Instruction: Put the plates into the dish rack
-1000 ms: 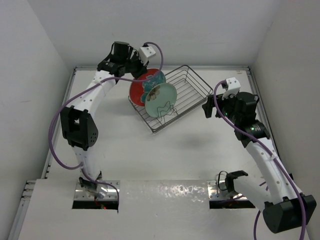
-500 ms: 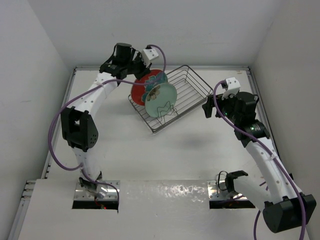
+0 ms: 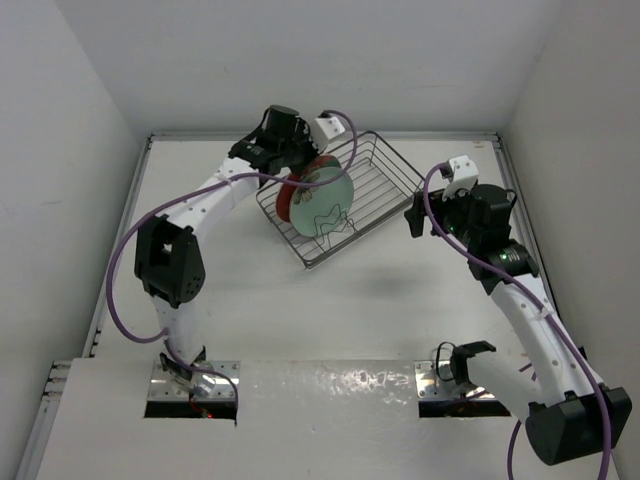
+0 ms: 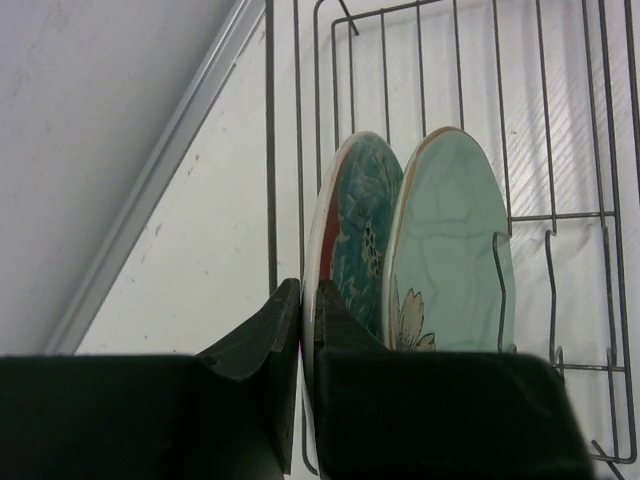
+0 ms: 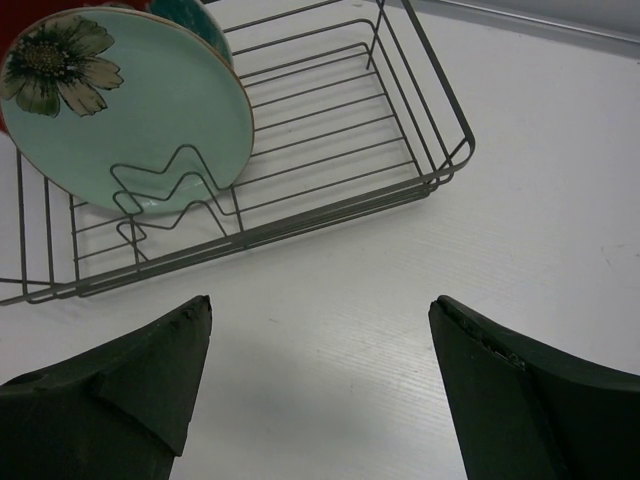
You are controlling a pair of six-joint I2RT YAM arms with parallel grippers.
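Note:
The pale mint-green plate [image 3: 325, 200] with a flower mark stands upright on edge in the dish rack [image 3: 382, 185], leaning on a wavy divider [image 5: 165, 185]. My left gripper [image 3: 298, 176] is shut on the rim of the red-rimmed plate [image 3: 282, 200]. It holds that plate upright just behind the mint one, inside the rack's left rim. In the left wrist view the jaws [image 4: 308, 300] pinch the red-rimmed plate [image 4: 355, 235], close beside the mint plate [image 4: 450, 240]. Whether it rests on the rack floor is hidden. My right gripper [image 3: 413, 215] hangs open over bare table, to the right of the rack [image 5: 400, 150].
White walls enclose the table on the left, back and right, and the rack sits askew near the back wall. A raised table edge strip [image 4: 160, 190] runs just behind the rack. My right fingertips [image 5: 195, 320] frame bare white tabletop [image 5: 330, 330].
My left arm has swung right, carrying the red-rimmed plate from the rack's left edge to just behind the mint plate. The right arm has stayed in place.

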